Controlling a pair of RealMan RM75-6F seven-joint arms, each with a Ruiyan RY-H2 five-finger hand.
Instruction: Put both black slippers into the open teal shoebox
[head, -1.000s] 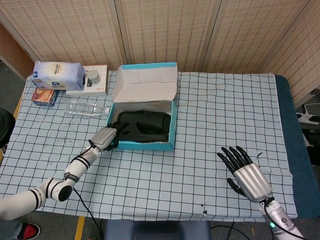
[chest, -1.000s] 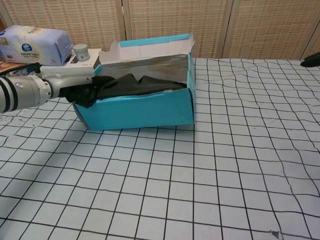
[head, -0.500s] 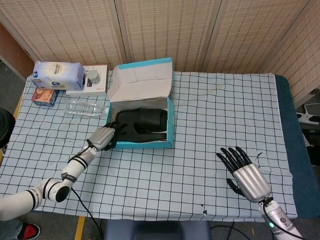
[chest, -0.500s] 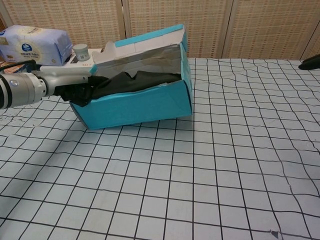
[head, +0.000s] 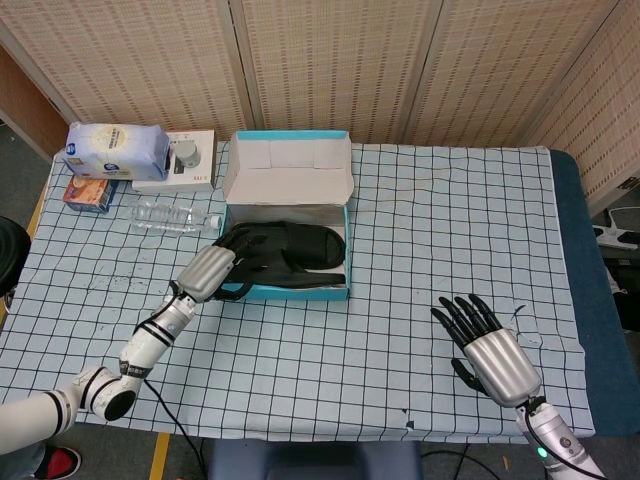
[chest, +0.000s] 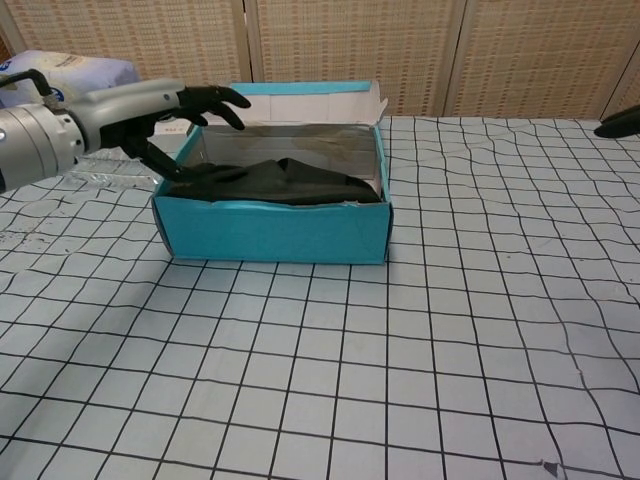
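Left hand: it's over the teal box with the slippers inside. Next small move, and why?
Probably lift the left hand up and back off the open teal cardboard shoebox. The black fabric slippers appear to lie inside the box, which sits flat on the checked tablecloth. The fingers are spread above the left end, holding nothing. The right hand rests open, far away.

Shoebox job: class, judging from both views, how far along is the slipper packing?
Done: black slippers lie inside the teal shoebox, which sits flat; whether both are in, I cannot tell. In hand: nothing; the left hand hovers open over the box's left end, the right hand rests open, apart. Left: apparently only drawing the left hand away.
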